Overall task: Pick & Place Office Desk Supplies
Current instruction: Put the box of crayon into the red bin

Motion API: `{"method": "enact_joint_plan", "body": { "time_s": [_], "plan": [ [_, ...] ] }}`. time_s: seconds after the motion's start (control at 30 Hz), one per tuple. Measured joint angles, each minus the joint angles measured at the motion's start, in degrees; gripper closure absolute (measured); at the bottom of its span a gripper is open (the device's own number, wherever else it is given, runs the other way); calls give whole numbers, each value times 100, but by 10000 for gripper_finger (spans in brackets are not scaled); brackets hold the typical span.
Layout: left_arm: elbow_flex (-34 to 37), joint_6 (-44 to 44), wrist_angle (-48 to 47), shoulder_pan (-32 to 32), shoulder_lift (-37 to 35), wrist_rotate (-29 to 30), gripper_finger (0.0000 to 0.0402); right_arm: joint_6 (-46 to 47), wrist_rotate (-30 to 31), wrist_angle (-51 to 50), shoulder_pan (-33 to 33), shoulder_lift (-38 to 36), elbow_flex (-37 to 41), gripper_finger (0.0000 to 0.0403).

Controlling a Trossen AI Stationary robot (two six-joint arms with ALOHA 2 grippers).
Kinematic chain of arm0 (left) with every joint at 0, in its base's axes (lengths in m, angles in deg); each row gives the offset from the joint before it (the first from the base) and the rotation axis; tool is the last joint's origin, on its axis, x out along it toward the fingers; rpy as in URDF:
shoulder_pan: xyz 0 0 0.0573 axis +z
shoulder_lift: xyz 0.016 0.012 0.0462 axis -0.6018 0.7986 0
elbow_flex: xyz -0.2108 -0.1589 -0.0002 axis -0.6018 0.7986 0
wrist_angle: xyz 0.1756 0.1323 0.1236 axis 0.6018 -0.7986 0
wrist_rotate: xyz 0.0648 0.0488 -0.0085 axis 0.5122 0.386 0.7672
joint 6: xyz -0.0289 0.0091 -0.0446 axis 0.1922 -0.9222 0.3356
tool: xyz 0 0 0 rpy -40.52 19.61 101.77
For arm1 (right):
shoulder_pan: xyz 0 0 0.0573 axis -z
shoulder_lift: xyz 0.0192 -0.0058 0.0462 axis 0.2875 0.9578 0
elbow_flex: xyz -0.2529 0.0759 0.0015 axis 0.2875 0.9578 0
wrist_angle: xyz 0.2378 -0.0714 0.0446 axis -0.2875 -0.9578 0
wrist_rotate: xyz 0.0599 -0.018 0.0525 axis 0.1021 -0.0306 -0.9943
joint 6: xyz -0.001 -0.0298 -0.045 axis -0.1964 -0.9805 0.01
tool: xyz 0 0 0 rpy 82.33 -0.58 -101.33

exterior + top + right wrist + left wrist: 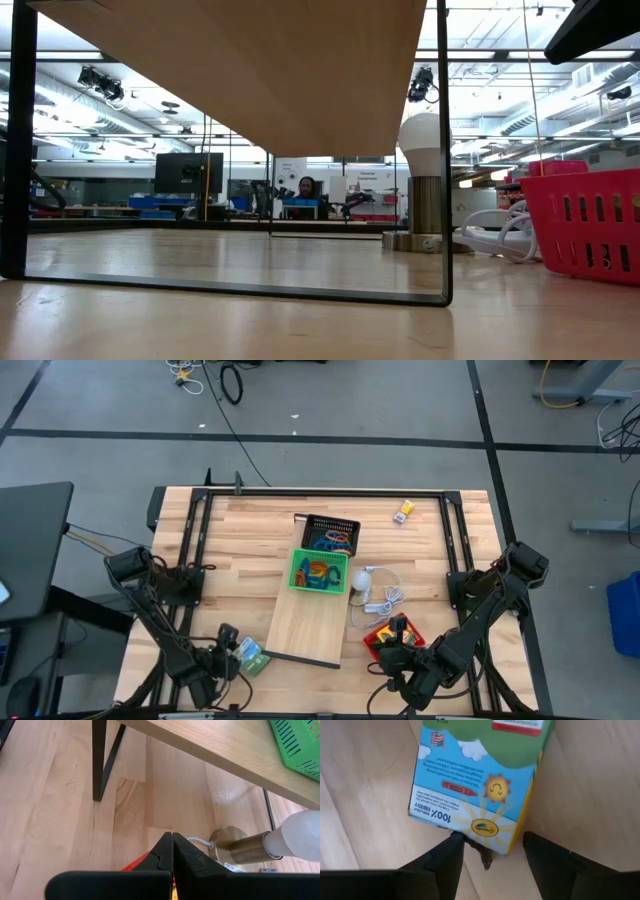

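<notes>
A small card box printed blue, green and yellow [480, 785] lies flat on the table near its near-left corner [251, 657]. My left gripper [492, 857] is open, with its fingers about one near corner of the box. My right gripper [172, 851] is shut and hovers over the red mesh tray [383, 639], and I see nothing between its fingers. Coloured loops lie in the black tray [331, 536] and the green tray [320, 572]. A small yellow box [403, 512] lies by the far edge. My left gripper stands around one near corner of the box, pointing steeply down at the table. One finger [451, 851] is close to the box's edge. Whether either finger touches the box, I cannot tell. The box lies flat on the table.
A pale wooden board [305, 628] on a black frame stands mid-table and carries the green tray. A lamp with a white bulb [361, 581] and white cable lies beside the red tray [590, 225]. Black rails run along the table's left, right and far sides.
</notes>
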Motion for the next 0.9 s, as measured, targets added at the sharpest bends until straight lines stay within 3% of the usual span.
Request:
{"method": "enact_joint_plan", "body": {
  "time_s": [0.23,0.5,0.7,0.9],
  "plan": [
    [4,-15,85,-29,114,523,232,11,-2,-1,0,0,0,403],
    [31,-312,366,-96,148,639,385,11,0,24,0,0,2,403],
    [-110,-72,41,-191,150,738,398,12,1,21,0,0,2,403],
    [-636,103,-920,-268,146,622,399,11,1,17,0,0,2,403]
  ]
}}
